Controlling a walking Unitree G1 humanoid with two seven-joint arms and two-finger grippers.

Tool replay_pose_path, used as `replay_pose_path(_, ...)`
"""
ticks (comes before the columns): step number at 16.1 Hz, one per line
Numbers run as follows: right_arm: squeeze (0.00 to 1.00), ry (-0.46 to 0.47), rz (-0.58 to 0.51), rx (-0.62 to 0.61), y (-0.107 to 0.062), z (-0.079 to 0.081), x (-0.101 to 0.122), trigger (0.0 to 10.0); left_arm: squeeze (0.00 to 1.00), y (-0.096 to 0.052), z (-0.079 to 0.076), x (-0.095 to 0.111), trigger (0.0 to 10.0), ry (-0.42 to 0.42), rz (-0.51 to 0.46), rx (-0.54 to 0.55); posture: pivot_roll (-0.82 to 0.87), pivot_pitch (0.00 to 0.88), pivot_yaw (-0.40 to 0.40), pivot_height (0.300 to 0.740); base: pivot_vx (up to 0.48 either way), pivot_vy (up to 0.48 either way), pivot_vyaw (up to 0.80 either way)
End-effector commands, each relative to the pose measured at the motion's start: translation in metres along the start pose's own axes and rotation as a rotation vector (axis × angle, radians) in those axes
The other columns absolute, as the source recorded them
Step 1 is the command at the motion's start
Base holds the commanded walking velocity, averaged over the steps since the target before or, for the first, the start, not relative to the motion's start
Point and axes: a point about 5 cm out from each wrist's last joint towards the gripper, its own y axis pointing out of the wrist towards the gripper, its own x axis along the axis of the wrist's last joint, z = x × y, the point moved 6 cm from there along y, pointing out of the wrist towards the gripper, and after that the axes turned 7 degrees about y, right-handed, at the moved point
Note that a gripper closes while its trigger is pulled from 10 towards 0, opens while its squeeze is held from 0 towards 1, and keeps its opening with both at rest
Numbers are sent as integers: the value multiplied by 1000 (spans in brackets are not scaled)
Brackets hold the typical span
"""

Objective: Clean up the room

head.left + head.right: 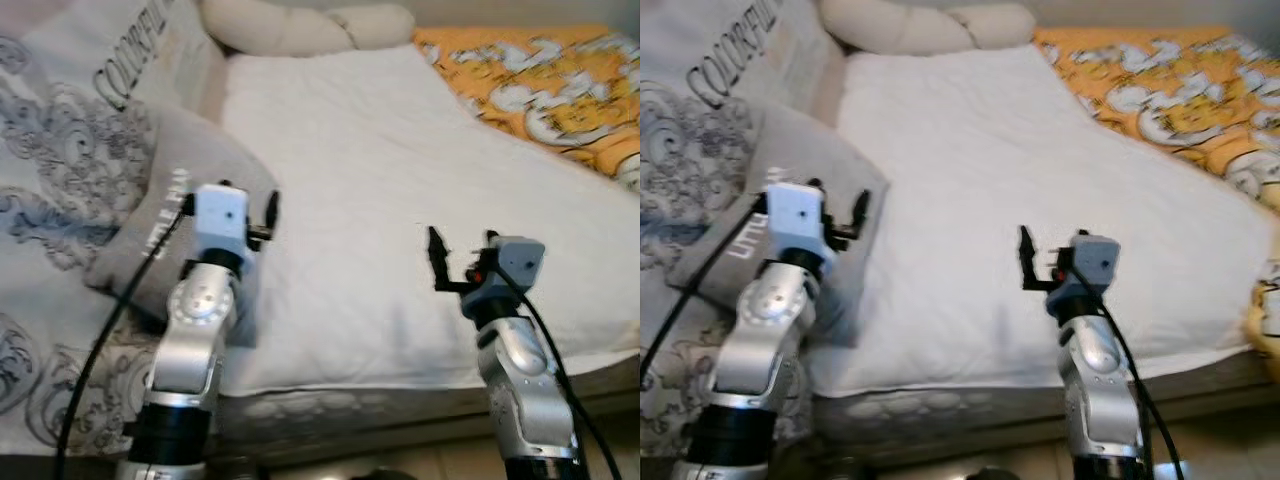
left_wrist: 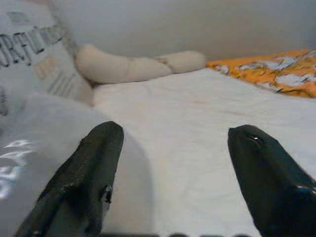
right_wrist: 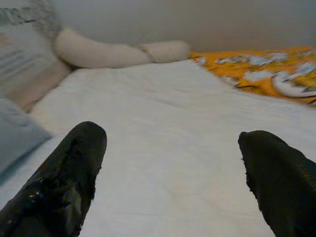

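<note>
Both arms reached forward over a bed, grippers spread and empty.

A white sheet (image 1: 380, 200) covered most of the bed, with an orange patterned blanket (image 1: 550, 80) along its far right side and a grey patterned quilt (image 1: 50, 150) on the left. A long cream bolster (image 1: 300, 25) lay across the head of the bed. A grey pillow (image 1: 150, 230) rested at the sheet's left edge, half on the quilt. The left arm was raised with its wrist over that pillow, and the left gripper (image 2: 173, 163) had its fingers held wide apart, holding nothing. The right gripper (image 3: 173, 168) hovered above the bare sheet near the bed's front edge, its fingers likewise parted and empty.
</note>
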Motion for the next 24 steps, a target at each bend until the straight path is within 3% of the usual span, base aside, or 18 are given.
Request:
replay_pose_path(1,1000,-5,-10,0,4,5,2,10000,957,-2,10,-6,10000,4,15,38,-25,0,-12,740,0,-401,0)
replay_pose_path(4,1000,-26,19,13,5,7,-4,10000,929,-3,8,-9,10000,-3,24,40,-26,0,-17,740,0,-398,0)
replay_pose_path(6,1000,-41,20,-8,6,4,-6,10000,965,-3,17,-13,10000,-1,23,142,-27,0,-19,740,0,-377,0)
replay_pose_path(11,1000,-24,40,6,7,9,-10,10000,973,-3,27,-19,10000,-27,29,204,-25,0,-20,740,0,-56,0)
replay_pose_path(14,1000,-29,40,1,7,9,-11,10000,965,-4,29,-23,10000,-17,53,211,-25,0,-17,740,0,0,0)
replay_pose_path(16,1000,-34,39,-5,7,8,-10,10000,871,-3,24,-26,10000,2,73,164,-28,0,-12,740,0,-343,0)
replay_pose_path(24,1000,-26,63,-31,8,0,-11,10000,875,-2,27,-35,10000,34,100,153,-32,0,-6,740,0,-476,141)
